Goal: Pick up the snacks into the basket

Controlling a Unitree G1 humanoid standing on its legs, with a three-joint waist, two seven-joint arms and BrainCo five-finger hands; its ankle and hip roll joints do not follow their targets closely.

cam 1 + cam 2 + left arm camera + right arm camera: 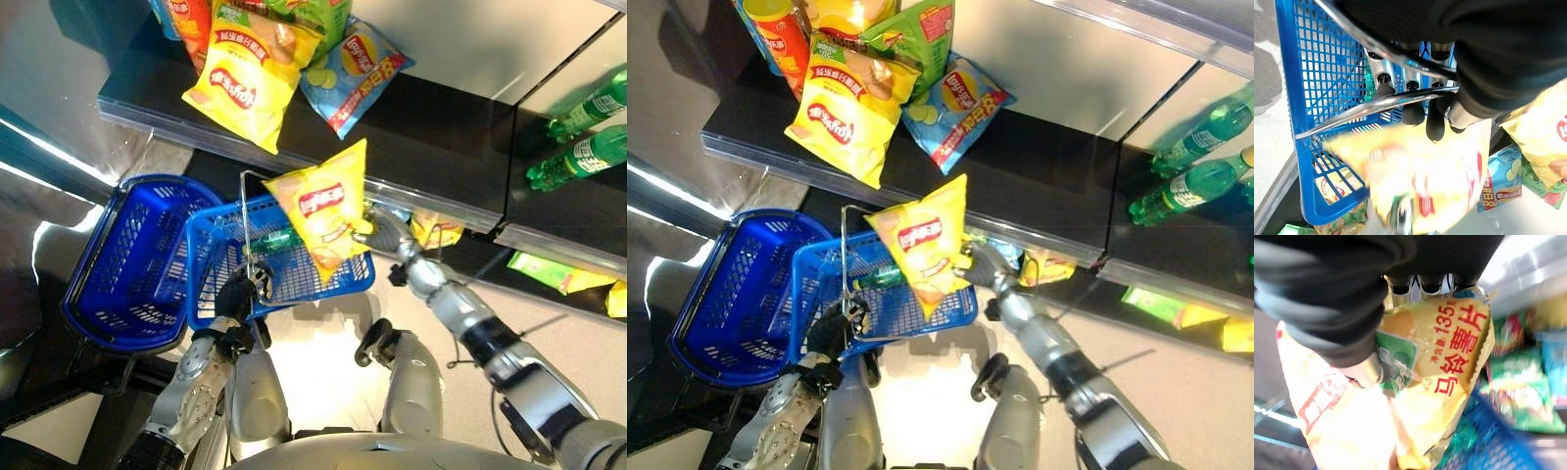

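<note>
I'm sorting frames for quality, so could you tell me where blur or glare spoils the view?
Left wrist view: the yellow chip bag is smeared by blur, while the blue basket mesh stays crisp. Right wrist view: the bag's lower part washes out in glare and the background snacks are soft. Left eye view: bright streaks of glare at the left edge.

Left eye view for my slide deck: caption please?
Right robot hand holds a yellow chip bag over the blue basket; left robot hand grips its handle.

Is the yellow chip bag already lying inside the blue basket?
No, the right hand holds the yellow chip bag up above the blue basket, whose handle the left hand grips.
</note>
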